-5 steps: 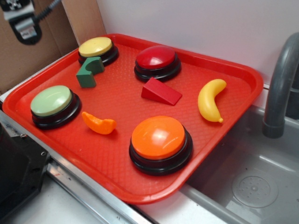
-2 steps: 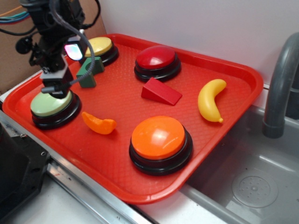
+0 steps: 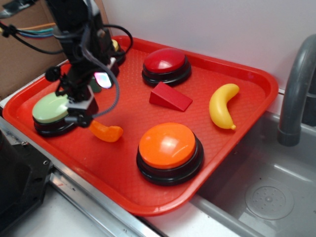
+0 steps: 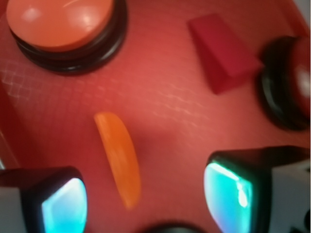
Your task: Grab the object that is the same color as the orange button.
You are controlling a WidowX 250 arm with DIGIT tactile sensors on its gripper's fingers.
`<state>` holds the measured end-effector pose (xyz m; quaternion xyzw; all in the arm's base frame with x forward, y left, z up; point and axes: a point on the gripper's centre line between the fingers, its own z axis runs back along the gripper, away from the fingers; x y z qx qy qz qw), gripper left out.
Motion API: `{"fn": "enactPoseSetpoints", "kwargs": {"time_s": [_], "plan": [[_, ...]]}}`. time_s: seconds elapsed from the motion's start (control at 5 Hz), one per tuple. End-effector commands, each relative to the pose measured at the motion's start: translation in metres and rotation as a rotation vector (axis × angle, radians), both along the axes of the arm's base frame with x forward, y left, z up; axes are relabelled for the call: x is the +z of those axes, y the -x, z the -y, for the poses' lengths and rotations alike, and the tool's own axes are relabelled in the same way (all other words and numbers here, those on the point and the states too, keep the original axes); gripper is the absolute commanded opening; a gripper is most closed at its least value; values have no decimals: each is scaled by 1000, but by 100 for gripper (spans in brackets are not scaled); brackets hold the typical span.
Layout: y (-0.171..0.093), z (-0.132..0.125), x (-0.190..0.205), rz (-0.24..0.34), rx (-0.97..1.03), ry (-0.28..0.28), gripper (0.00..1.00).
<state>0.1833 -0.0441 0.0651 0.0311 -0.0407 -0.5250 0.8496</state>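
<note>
Fingers (image 4: 146,204) now wide apart over the orange crescent (image 4: 119,158) on the red tray (image 3: 247,79), beside the orange button (image 3: 168,145)

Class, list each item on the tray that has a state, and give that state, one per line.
end effector: open, above the tray, empty
orange crescent: lying flat between the fingers, not gripped
orange button: unpressed, untouched
red wedge: resting on its base
banana: lying flat

Orange segment (image 3: 107,132): small glossy orange plastic crescent, lying flat on the red tray (image 3: 247,79), near the front-left, well apart from the orange button.

Orange button (image 3: 168,145): large round orange dome on black base, upright, front-centre of the tray.
</note>
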Motion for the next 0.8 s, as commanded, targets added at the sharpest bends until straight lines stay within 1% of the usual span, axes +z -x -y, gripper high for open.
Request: {"fn": "enactPoseSetpoints", "kwargs": {"time_s": [0.0,0.2,0.4,0.6], "plan": [[2,17,-39,-31,-132,-48,100],[3,18,-53,-51,-135,-73,100],[6,18,-62,-53,-135,-76,0],[7,18,-63,-49,-125,-63,0]]}}
